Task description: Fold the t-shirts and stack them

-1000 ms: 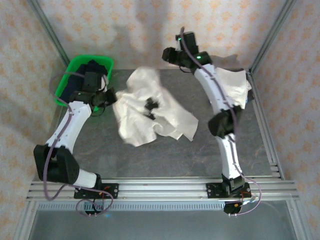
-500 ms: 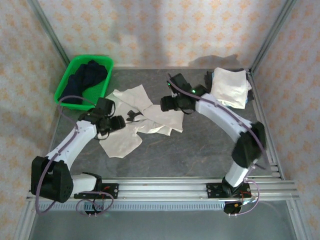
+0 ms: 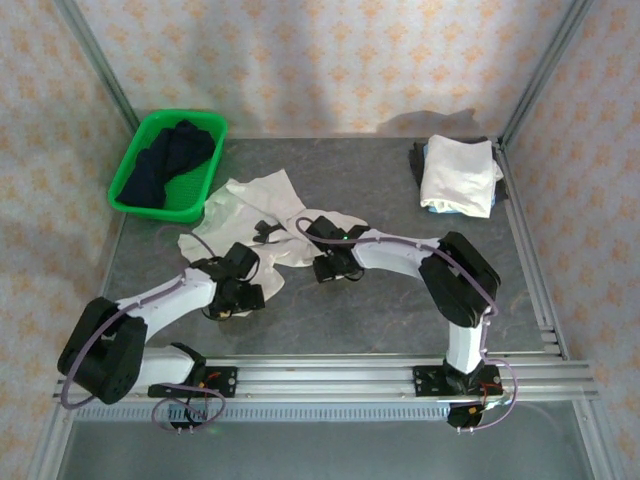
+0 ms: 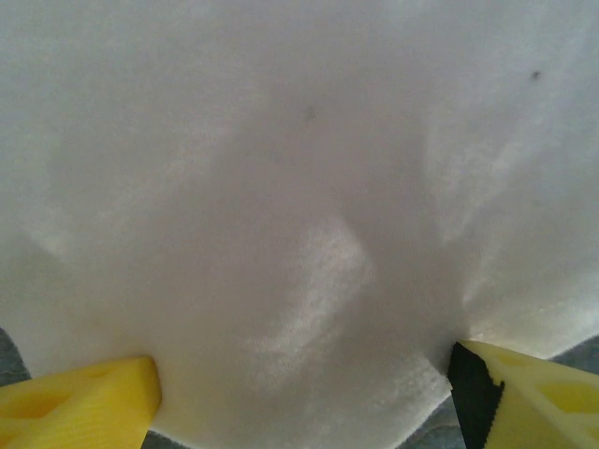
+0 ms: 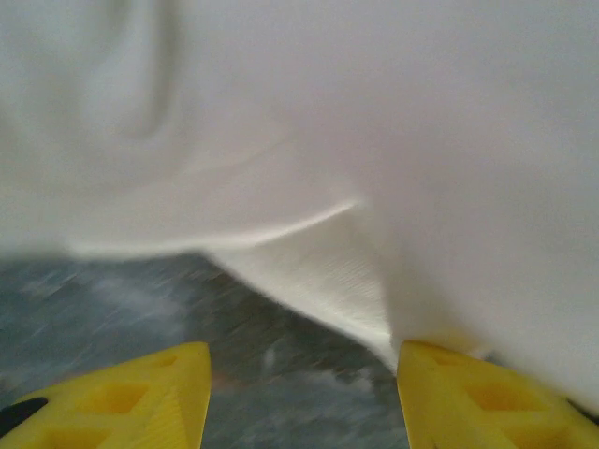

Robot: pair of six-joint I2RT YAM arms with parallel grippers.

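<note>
Taking the middle of the table (image 3: 400, 310) as the dial's hub, the left gripper (image 3: 241, 294) sits low over the surface at about 8 o'clock. In its wrist view the yellow fingers (image 4: 84, 407) stand wide apart, and the near hem of a loose white t-shirt (image 3: 255, 200) lies in the gap between them. The jaws are spread and pinch nothing.

The right gripper (image 3: 328, 268) is low at about 6 o'clock, just short of the hub, at the shirt's near right edge. Its fingers (image 5: 131, 402) are also parted. A folded corner of the cloth reaches down to the tip of the right-hand finger, with bare grey table showing between the two. It grips nothing.

The loose t-shirt spreads rumpled from the two grippers toward 10 o'clock. A small dark mark or item shows near its middle; which it is cannot be told.

At 2 o'clock, by the far right corner, a folded white t-shirt (image 3: 458, 172) lies flat, well apart from the loose one.

At 10 o'clock, in the far left corner, a green basket (image 3: 152, 208) holds dark clothes (image 3: 170, 155), just beyond the loose shirt's far edge.
</note>
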